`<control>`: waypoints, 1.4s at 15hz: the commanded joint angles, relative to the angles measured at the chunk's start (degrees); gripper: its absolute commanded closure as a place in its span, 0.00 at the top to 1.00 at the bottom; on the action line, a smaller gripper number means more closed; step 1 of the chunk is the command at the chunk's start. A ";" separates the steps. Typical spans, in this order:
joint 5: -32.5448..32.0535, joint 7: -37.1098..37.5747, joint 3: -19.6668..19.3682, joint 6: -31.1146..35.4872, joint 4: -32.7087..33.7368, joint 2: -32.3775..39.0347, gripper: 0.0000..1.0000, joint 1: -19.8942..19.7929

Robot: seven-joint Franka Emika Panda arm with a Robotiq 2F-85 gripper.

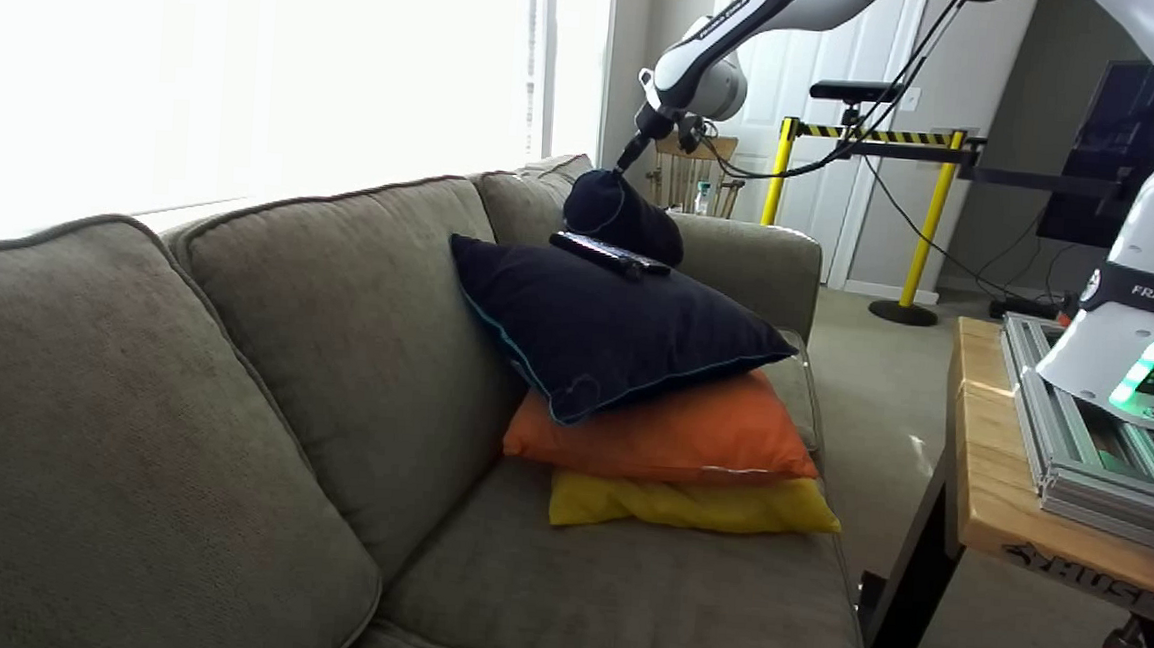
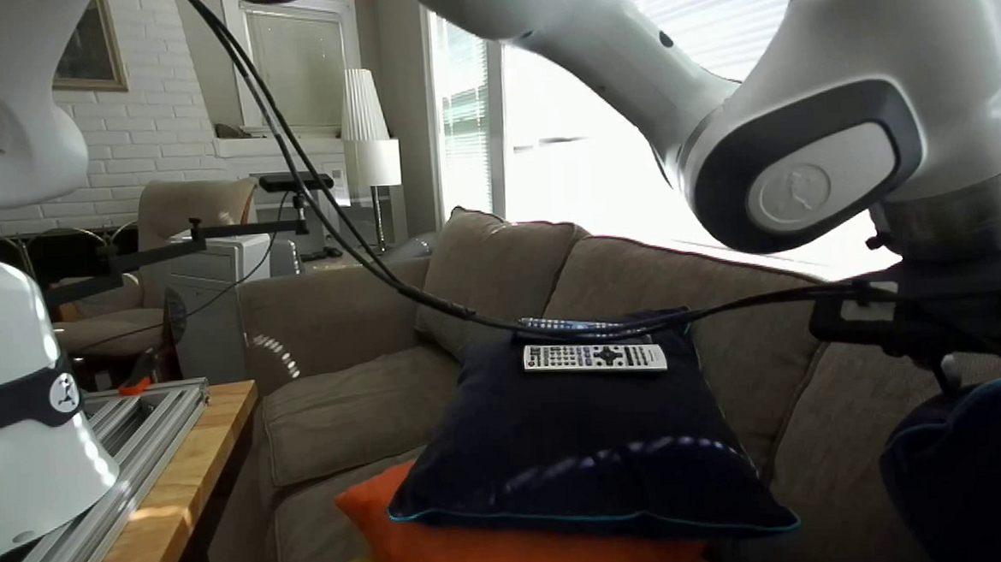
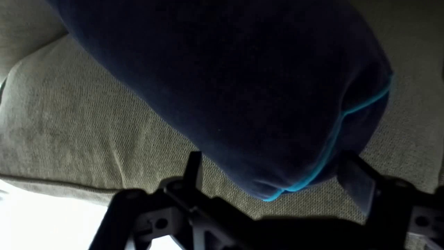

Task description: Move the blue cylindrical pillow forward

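The blue cylindrical pillow (image 1: 634, 217) is a dark navy roll, lying beyond the navy square cushion at the far end of the sofa. It also shows at the right edge in an exterior view (image 2: 982, 470), partly cut off. In the wrist view the pillow (image 3: 222, 86) has bright teal piping round its end. My gripper (image 3: 272, 156) is open, its fingers wide apart on either side of the piped end. In an exterior view my gripper (image 1: 624, 160) points down at the top of the pillow's near end. Whether the fingers touch the fabric I cannot tell.
A large navy square cushion (image 1: 618, 316) lies on an orange cushion (image 1: 670, 435) and a yellow cushion (image 1: 696, 502). Remote controls (image 2: 594, 357) rest on the navy cushion. The sofa backrest (image 1: 337, 309) runs behind them. A wooden table (image 1: 989, 469) carries the arm base.
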 commanded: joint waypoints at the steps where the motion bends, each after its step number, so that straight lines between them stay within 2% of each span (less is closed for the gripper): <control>1: -1.18 6.69 -3.92 -6.10 -5.32 -5.53 1.00 1.95; 4: -1.29 10.14 -5.95 -10.16 -6.74 -7.14 1.00 3.10; 13: -1.23 14.90 -7.67 -17.46 -12.82 -11.61 1.00 4.40; 16: -1.38 16.35 -8.56 -21.74 -15.39 -14.06 1.00 4.69; 21: -1.62 19.73 -11.83 -27.93 -20.70 -17.78 1.00 5.38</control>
